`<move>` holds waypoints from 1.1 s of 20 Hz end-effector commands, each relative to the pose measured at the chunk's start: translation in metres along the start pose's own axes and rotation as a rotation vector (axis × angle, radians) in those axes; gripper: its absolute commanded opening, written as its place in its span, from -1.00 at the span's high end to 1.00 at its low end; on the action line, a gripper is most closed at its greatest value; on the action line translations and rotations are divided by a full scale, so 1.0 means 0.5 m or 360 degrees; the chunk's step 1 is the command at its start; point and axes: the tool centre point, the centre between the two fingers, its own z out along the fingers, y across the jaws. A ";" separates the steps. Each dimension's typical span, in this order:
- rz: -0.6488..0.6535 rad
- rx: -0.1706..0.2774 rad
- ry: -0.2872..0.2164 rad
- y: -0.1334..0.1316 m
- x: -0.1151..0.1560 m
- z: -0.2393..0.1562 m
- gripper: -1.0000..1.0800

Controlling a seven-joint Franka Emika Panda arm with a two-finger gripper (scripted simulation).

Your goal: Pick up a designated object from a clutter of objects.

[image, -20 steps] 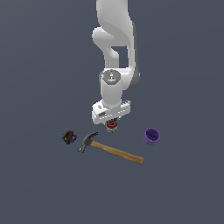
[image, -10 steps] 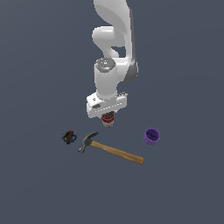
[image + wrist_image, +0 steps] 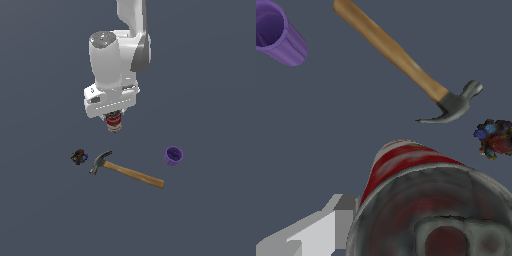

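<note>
Claw (image 3: 114, 123) is clamped on the soup can (image 3: 114, 122), w/ the can held up in the air, clear of the floor, under the white wrist. Only the can's red-white lower part shows in the exterior view. Wrist view: can (image 3: 421, 200) fills the foreground, grey metal top towards the camera, one pale finger (image 3: 316, 230) against its side.

Below on the floor: hammer (image 3: 125, 170), dark head towards the exterior view's left, wooden handle running right. Tiny multicoloured object (image 3: 78, 157) sits just left of the head, apart from it. Purple cup (image 3: 173, 156) is off to the right, well apart from the rest.
</note>
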 end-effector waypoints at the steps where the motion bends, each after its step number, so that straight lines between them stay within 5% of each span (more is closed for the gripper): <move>1: 0.0000 -0.0002 0.0005 0.018 -0.020 -0.051 1.00; 22: 0.0001 -0.0004 0.0003 0.142 -0.148 -0.375 1.00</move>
